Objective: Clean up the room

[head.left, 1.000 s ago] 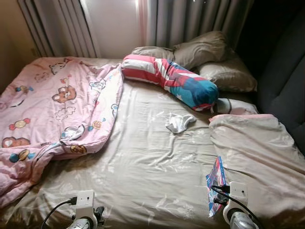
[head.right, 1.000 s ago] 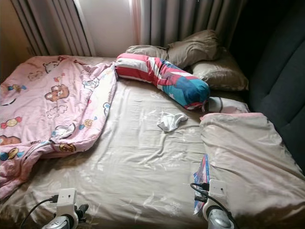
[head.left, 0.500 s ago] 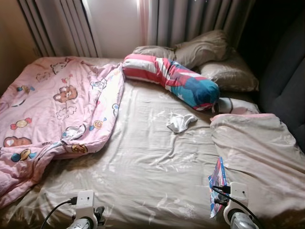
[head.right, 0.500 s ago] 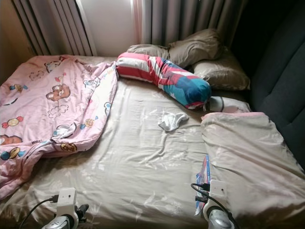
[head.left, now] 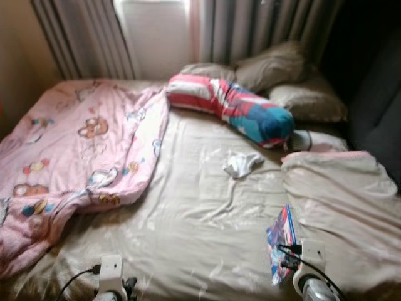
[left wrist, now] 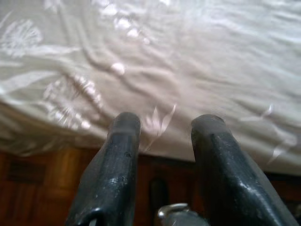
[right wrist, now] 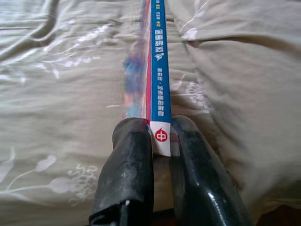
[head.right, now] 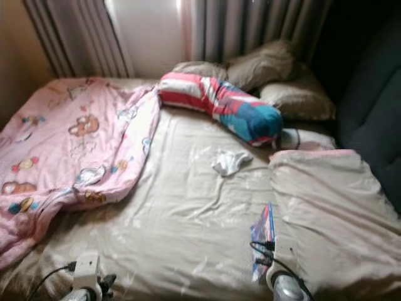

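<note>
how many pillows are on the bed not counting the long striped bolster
3 beige pillows at the head of the bed: one behind the bolster, one propped against the curtains, one nearest the dark headboard. More may be hidden.

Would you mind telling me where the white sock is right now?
The sock lies mid-bed on the beige sheet, just in front of the striped bolster and left of the folded beige blanket.

Soft motion blur, daylight from the window (head.left: 153, 31), dark right side, sheet glare
</note>
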Tool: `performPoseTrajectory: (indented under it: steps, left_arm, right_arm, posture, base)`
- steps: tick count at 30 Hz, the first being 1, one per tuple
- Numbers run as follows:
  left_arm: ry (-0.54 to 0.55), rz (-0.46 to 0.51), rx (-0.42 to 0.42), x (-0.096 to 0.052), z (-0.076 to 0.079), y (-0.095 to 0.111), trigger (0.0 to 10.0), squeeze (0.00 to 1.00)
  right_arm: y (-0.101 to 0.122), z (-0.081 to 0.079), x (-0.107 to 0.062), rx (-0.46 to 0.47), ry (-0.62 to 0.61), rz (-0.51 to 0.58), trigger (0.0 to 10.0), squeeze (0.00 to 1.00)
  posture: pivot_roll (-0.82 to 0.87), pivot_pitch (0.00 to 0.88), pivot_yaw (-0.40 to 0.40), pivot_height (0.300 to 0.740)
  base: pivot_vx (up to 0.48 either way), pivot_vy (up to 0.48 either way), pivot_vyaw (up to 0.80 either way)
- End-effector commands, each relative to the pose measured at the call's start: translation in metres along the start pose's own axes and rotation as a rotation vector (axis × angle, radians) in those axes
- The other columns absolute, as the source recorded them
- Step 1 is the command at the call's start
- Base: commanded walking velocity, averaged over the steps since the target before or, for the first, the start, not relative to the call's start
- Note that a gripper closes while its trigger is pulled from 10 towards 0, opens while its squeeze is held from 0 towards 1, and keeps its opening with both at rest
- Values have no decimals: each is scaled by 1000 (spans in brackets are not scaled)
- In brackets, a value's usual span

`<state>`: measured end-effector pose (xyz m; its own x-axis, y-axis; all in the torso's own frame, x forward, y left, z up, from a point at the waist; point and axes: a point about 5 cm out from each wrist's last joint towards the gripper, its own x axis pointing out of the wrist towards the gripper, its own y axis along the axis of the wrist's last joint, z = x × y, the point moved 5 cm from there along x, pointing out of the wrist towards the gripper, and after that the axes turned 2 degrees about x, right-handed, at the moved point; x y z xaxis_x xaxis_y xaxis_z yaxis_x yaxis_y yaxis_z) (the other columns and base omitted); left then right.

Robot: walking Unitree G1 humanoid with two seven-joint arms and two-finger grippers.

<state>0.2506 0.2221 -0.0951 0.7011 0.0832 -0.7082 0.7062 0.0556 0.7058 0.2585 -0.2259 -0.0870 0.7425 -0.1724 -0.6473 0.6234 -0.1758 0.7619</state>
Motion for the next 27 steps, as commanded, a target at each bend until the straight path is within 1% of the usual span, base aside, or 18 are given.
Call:
performPoseTrajectory:
  steps: [1,12,15,17,23,25,27]
  left_arm:
    - [2,-25,27,-2,-4,-8,10000,0]
    - [-2,-20,30,-2,-3,-7,10000,0]
    - [-1,-21,29,-2,-3,-7,10000,0]
    - [-1,-21,28,-2,-3,-7,10000,0]
    - [-1,-19,28,-2,-3,-6,10000,0]
    - [1,-17,30,-2,-3,-6,10000,0]
    - [2,-17,31,-1,-3,-6,10000,0]
  right_arm:
    - [11,-5,2,-6,13,42,10000,0]
    - [11,-5,2,0,14,48,10000,0]
    - [11,-5,2,6,14,45,10000,0]
    - [11,-5,2,7,14,45,10000,0]
    - [11,-5,2,9,15,45,10000,0]
    - [12,-5,2,11,14,48,10000,0]
    - [12,-5,2,9,15,51,10000,0]
  posture:
    - [3,0,0,740]
    - [3,0,2,740]
    - [5,0,1,740]
    - [5,0,1,740]
    - [5,0,0,740]
    - [6,0,0,740]
    - [8,0,-1,740]
  base:
    - [0,0,0]
    - [0,0,0]
    - [260,0,0]
    - [262,0,-444]
    - [262,0,-788]
    - [0,0,-663]
    - [0,0,0]
